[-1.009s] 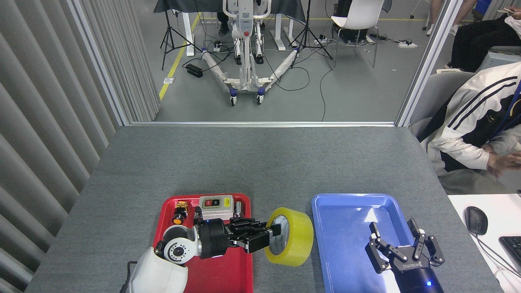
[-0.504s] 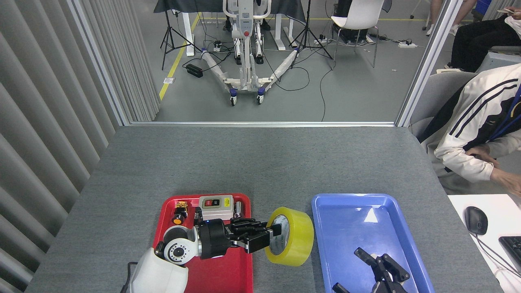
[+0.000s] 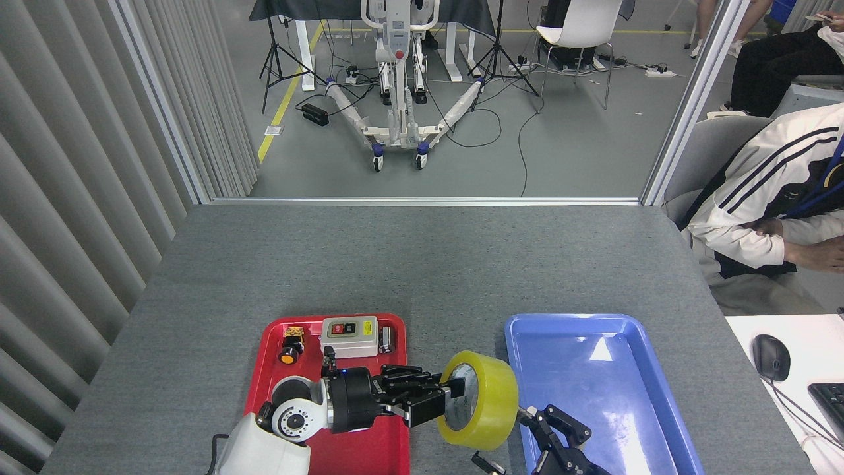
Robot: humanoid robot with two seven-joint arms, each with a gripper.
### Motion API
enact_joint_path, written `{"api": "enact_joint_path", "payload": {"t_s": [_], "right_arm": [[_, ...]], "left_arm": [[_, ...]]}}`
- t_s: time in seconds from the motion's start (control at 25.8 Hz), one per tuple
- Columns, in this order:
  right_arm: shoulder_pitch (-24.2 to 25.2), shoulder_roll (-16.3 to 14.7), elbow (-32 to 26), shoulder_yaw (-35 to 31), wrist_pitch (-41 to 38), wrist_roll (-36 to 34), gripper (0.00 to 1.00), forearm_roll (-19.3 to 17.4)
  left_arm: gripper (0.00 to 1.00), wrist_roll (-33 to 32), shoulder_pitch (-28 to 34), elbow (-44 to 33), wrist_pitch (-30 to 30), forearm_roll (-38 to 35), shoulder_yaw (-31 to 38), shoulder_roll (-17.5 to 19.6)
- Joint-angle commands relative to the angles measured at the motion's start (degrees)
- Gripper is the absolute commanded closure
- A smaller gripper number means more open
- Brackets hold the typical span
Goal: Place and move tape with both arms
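The tape (image 3: 484,402), a wide yellow roll with a pale core, stands on edge in the air between the two trays. My left gripper (image 3: 453,399) comes in from the left over the red tray (image 3: 262,376) and is shut on the roll's wall, one finger inside the core. My right gripper (image 3: 527,443) rises from the bottom edge just right of and below the tape, at the blue tray's near left corner. Its black fingers (image 3: 564,423) are partly open around the tape's near right edge, and much of it is cut off by the frame.
The red tray's far end holds a grey switch box (image 3: 349,335), an orange-capped button (image 3: 288,348) and a small metal cylinder (image 3: 387,339). The blue tray (image 3: 580,320) lies to the right. A seated person (image 3: 758,211) is beside the table; a mouse (image 3: 770,356) and keyboard (image 3: 832,399) lie on the white desk.
The left gripper has carried the tape slightly right and toward me. The right gripper moved toward me and shifted left toward the tape.
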Motion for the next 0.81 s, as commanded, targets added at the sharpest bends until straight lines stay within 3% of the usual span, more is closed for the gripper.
{"api": "enact_joint_path", "payload": {"t_s": [0.0,0.19,0.31,0.39,0.58,0.66,0.78], "right_arm": [[0.2,-0.2,0.0,0.5,-2.1,-0.1,0.57,0.1],[0.3,-0.3,0.0,0.5,-3.2,-0.1,0.88,0.1],[0.4,-0.3,0.0,0.5,-3.1,-0.1,1.0,0.1],[0.5,-0.4,0.0,0.4,-3.1,-0.1,1.0,0.1],[0.4,-0.7,0.0,-1.5,-1.8,-0.2,1.0,0.9],[0.5,-1.0,-0.1,-3.4,-1.2,-0.2,1.0,0.9],[0.4,-1.4,0.1,-7.3,1.6,-0.1,1.0,1.7]], "left_arm": [[1.0,0.0,0.1,-0.7,0.0,0.1,-0.5,0.0],[0.98,0.0,0.1,-0.7,0.0,0.2,-0.1,-0.1],[0.36,0.8,-0.3,-0.9,0.0,0.3,1.9,-0.2],[0.0,3.6,-0.8,-0.9,0.0,0.3,5.1,-0.2],[0.0,5.8,-0.6,-2.6,0.0,2.0,5.9,1.3],[0.0,8.9,0.9,-2.9,0.0,3.4,6.3,4.0],[0.0,24.8,5.5,-4.8,2.5,0.0,7.0,8.8]]}}
